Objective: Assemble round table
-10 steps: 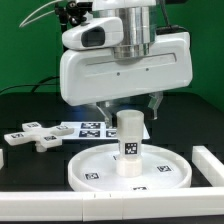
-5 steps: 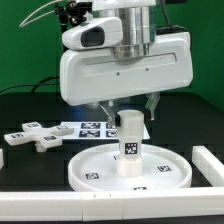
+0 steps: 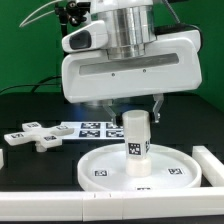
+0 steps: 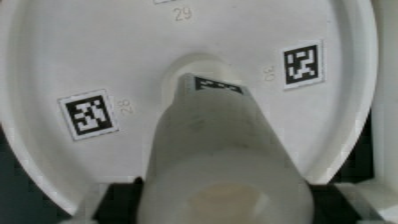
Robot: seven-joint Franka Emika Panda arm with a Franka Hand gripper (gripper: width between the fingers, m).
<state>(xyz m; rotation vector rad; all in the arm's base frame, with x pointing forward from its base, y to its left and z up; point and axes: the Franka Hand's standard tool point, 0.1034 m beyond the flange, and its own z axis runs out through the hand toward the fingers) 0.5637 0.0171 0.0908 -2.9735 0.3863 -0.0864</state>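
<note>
The white rimmed disc top (image 3: 100, 165) lies flat on the black table. The short cylindrical leg (image 3: 137, 140) stands upright at its middle, marker facing front. My gripper (image 3: 133, 108) reaches down over the leg's top, one finger on each side, and is shut on it. In the wrist view the leg (image 4: 214, 150) fills the gap between the dark pads (image 4: 128, 198) of my gripper (image 4: 222, 200), with the disc top (image 4: 107, 50) and two of its markers beyond. The cross-shaped foot (image 3: 35, 135) lies on the table at the exterior view's left.
The marker board (image 3: 90, 128) lies flat behind the disc top. A long white edge bar (image 3: 40, 205) runs along the front, and another (image 3: 212, 165) stands at the exterior view's right. A green wall is behind.
The gripper, the leg and the disc top have all shifted a little toward the exterior view's right. The foot has not moved.
</note>
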